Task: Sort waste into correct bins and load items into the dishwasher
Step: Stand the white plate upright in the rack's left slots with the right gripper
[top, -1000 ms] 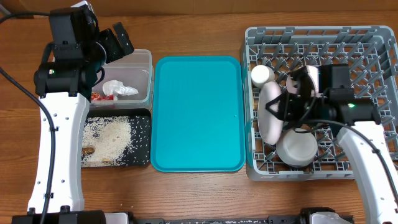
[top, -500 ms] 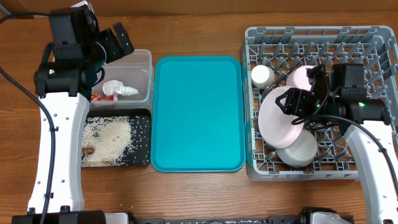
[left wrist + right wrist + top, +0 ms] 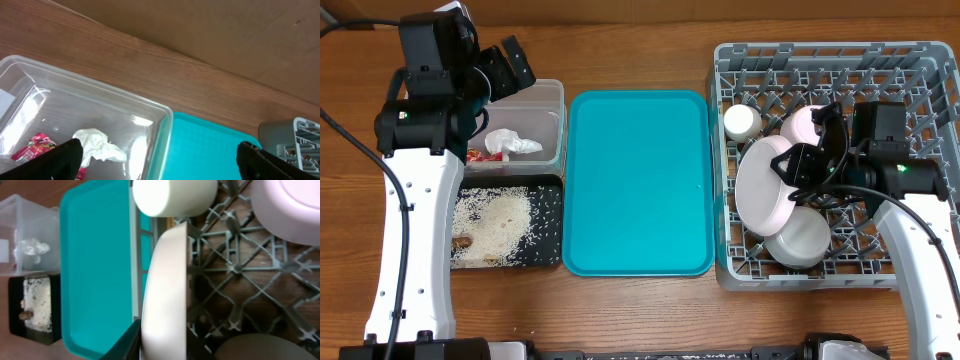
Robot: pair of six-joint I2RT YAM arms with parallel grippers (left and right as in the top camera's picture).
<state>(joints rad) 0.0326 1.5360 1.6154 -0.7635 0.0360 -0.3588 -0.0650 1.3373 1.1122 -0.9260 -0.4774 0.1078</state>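
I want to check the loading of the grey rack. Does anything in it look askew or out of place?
Yes, the plate leans tilted over the dish rack pegs, not upright in a slot; the right gripper seems to hold its rim. The cup and bowl look settled.

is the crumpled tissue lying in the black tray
No, the crumpled tissue lies in the clear tub, while the black tray next to it holds the rice scraps.
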